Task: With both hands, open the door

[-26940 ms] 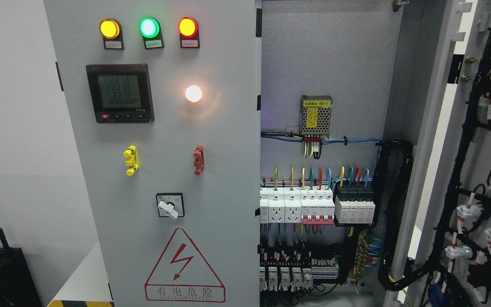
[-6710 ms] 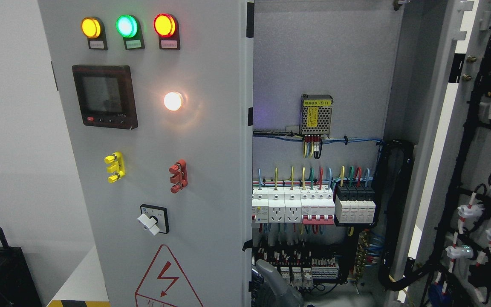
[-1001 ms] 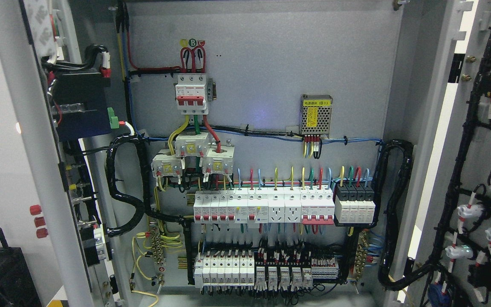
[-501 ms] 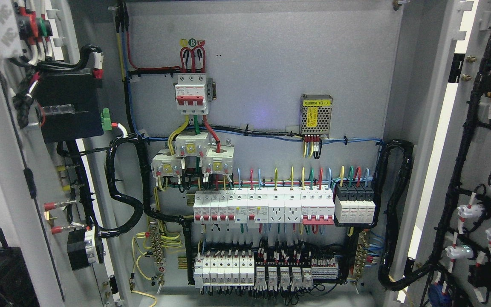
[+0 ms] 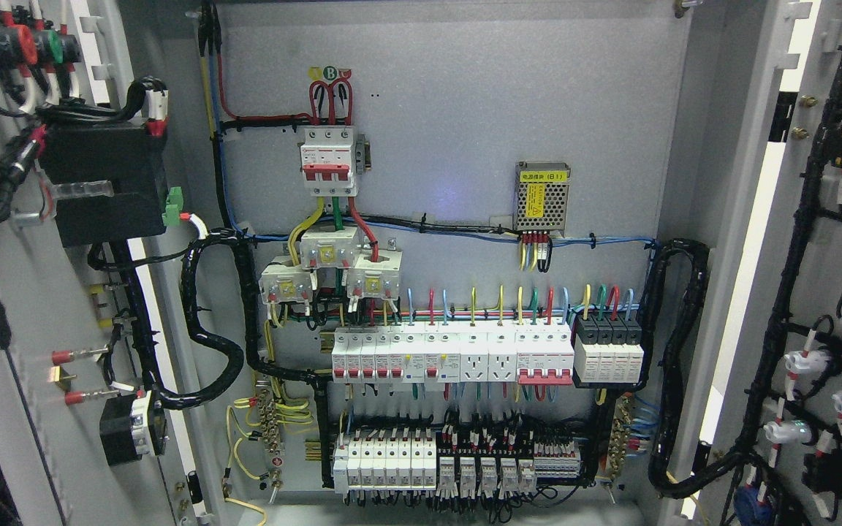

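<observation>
Standing wide open, both cabinet doors show their wired inner faces: left door (image 5: 33, 307) at the left edge, right door (image 5: 823, 292) at the right edge, cabinet interior (image 5: 465, 109) fully exposed between them. Breaker row (image 5: 450, 356) sits mid-panel, power supply module (image 5: 542, 197) above it to the right. Neither robot hand is in view, so finger state can't be told.

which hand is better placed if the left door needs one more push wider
Likely the right, which is raised while the left hangs down; neither hand shows in the head view. The left door hangs swung out at the picture's left, the right door already wide open.
</observation>
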